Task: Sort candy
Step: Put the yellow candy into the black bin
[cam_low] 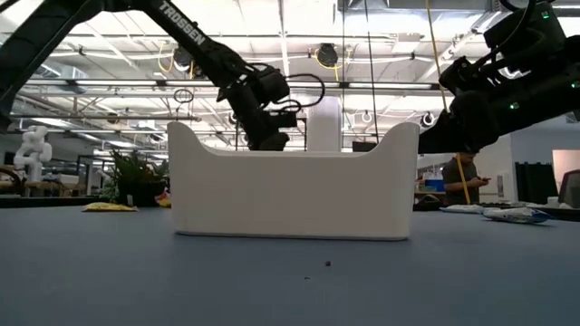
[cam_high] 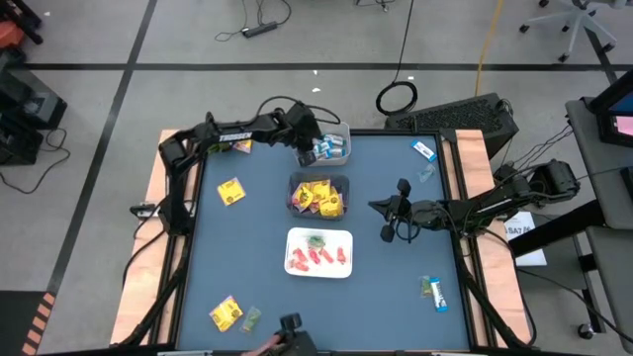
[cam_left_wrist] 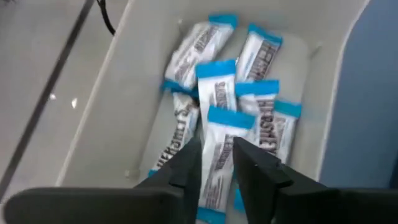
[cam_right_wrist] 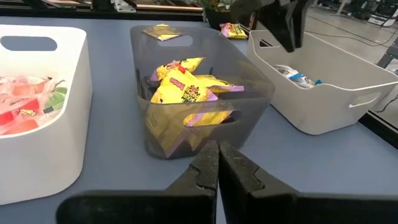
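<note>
My left gripper (cam_high: 309, 150) (cam_left_wrist: 216, 144) hovers over the white bin (cam_high: 341, 146) at the table's far side and is partly open above a blue-and-white bar (cam_left_wrist: 217, 155). Several more blue-and-white bars (cam_left_wrist: 261, 112) lie in that bin. My right gripper (cam_high: 376, 206) (cam_right_wrist: 217, 146) is shut and empty, low over the table, right of the grey bin (cam_high: 318, 196) of yellow packets (cam_right_wrist: 180, 90). A white tray (cam_high: 318, 252) near the middle holds red and green pieces. Loose sweets lie about: yellow packets (cam_high: 230, 191) (cam_high: 226, 313) and blue bars (cam_high: 423, 149) (cam_high: 435, 294). My left gripper has its two fingers parted above one blue-and-white bar, coming from above and pointing down into the white bin. The bar lies below the fingers, with the other bars in the bin.
Wooden rails edge the blue table on the left (cam_high: 150, 188) and right (cam_high: 473, 158). In the low view the white tray (cam_low: 290, 195) fills the foreground. A yellow packet (cam_high: 240, 145) lies under the left arm. A clear piece (cam_high: 425, 174) and a green piece (cam_high: 252, 316) lie loose.
</note>
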You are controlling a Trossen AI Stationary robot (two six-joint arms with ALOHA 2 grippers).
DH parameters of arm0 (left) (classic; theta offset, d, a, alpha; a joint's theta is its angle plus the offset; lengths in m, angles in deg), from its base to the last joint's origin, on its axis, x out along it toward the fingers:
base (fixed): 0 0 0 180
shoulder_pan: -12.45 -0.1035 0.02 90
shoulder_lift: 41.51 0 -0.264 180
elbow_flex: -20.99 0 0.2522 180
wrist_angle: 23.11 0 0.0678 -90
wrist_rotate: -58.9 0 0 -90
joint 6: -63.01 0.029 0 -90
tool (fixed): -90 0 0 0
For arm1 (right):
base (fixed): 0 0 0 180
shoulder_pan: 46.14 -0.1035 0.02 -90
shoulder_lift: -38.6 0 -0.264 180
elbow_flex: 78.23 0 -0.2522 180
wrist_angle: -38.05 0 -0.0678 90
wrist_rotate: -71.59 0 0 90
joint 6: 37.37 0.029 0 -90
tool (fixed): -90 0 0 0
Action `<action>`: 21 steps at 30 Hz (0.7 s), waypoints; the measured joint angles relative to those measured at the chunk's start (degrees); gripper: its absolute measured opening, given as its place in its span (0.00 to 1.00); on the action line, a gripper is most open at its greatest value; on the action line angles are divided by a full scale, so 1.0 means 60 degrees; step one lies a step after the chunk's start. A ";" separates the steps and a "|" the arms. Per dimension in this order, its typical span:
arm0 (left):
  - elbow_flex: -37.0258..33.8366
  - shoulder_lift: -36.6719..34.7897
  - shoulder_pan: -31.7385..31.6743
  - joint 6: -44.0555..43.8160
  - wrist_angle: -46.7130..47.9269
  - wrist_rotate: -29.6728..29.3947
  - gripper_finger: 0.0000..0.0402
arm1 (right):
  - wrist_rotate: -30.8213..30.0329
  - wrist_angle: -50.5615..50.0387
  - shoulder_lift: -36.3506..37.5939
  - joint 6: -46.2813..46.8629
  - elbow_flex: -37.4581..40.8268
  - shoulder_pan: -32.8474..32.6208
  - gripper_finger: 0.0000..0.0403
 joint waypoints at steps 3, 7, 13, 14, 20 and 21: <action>0.0000 -0.0307 0.0107 0.0042 0.0101 -0.0051 0.29 | 0.0000 -0.0007 0.0000 0.0006 0.0000 0.0000 0.00; 0.0000 -0.1004 0.0243 0.0499 0.0841 -0.0482 0.30 | -0.0004 -0.0018 0.0004 0.0047 0.0000 0.0004 0.00; -0.0072 -0.2194 0.0403 0.0412 0.1837 -0.0961 0.30 | -0.0009 -0.0097 0.0004 0.0069 0.0000 0.0004 0.00; -0.0208 -0.2442 0.0443 0.0415 0.1937 -0.1048 0.29 | -0.0006 -0.0098 0.0004 0.0069 0.0000 0.0004 0.00; -0.1203 -0.3416 0.0564 0.0435 0.2325 -0.1981 0.25 | 0.0000 -0.0115 0.0004 0.0069 0.0000 0.0004 0.00; -0.1394 -0.3544 0.0551 0.0452 0.2339 -0.2118 0.25 | 0.0000 -0.0124 0.0004 0.0069 0.0000 0.0004 0.00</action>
